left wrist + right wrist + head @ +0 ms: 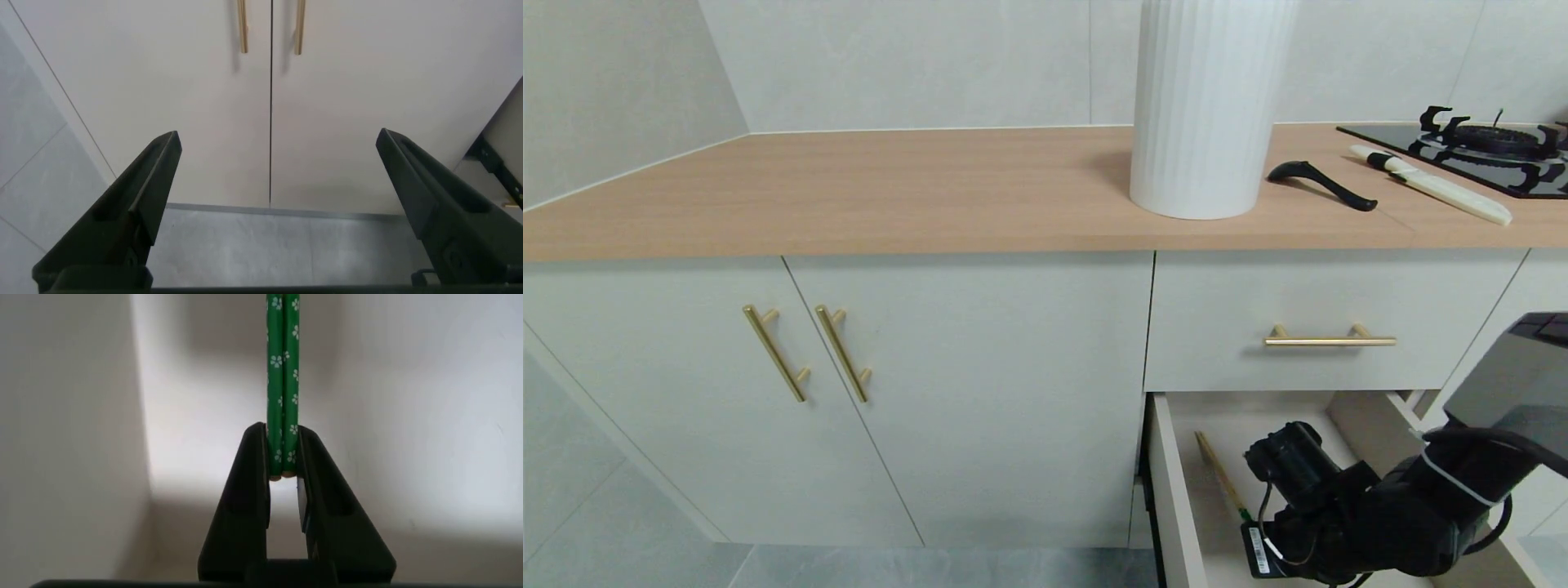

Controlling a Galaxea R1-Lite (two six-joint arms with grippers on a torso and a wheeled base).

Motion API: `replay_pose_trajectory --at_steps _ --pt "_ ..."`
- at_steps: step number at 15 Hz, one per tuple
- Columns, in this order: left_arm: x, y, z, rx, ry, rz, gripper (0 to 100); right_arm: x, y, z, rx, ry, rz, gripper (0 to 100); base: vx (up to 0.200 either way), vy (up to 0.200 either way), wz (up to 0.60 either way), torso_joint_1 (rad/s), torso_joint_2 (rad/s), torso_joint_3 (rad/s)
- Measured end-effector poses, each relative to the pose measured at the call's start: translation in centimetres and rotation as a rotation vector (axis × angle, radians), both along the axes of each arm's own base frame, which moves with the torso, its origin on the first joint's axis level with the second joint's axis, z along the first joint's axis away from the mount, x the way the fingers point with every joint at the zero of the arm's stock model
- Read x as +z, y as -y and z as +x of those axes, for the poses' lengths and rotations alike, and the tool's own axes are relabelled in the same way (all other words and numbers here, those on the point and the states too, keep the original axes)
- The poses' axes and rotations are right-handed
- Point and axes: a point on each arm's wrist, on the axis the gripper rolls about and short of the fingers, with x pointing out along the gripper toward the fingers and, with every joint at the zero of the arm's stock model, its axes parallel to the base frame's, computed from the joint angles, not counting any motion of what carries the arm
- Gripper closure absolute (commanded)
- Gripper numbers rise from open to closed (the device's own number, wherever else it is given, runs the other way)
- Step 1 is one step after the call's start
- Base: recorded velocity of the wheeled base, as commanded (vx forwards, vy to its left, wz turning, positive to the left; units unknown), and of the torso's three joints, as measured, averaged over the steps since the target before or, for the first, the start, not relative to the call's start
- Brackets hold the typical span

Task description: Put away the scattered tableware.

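Note:
A pair of chopsticks [1218,471] with green flowered ends [283,376] lies lengthwise inside the open lower drawer [1172,482]. My right gripper [283,453] is down in that drawer, shut on the green ends. A black spoon [1319,184] and a white-bladed knife [1429,184] lie on the wooden counter at the right. My left gripper [278,140] hangs open and holds nothing, low in front of the cabinet doors [271,98].
A tall white ribbed vase [1205,106] stands on the counter beside the spoon. A black gas hob [1478,151] is at the far right. The upper drawer [1330,339] is closed. The left half of the counter is bare wood.

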Motion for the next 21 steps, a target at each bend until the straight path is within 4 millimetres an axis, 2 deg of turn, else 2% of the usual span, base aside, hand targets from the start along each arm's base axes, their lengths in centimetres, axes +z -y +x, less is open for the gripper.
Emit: replay_pose_trajectory --at_steps 3,9,10,18,21 --pt "0.0 0.0 0.0 0.0 0.0 0.0 0 -1.4 0.1 0.0 -0.025 -0.003 -0.03 100 0.0 0.0 0.0 0.0 0.0 0.0" --pt "0.0 0.0 0.0 0.0 0.0 0.0 0 -2.2 0.1 0.1 -0.04 -0.006 -0.048 100 0.0 0.0 0.0 0.0 0.0 0.0" --pt "0.0 0.0 0.0 0.0 0.0 0.0 0 -2.3 0.1 0.1 -0.04 -0.008 -0.049 0 0.0 0.0 0.0 0.0 0.0 0.0" --pt "0.0 0.0 0.0 -0.001 0.0 0.0 0 -2.3 0.1 0.0 -0.037 -0.018 -0.046 0 0.0 0.0 0.0 0.0 0.0 0.0" --pt "0.0 0.0 0.0 0.0 -0.001 0.0 0 -0.4 0.2 -0.3 -0.031 -0.013 -0.005 0 0.0 0.0 0.0 0.0 0.0 0.0"
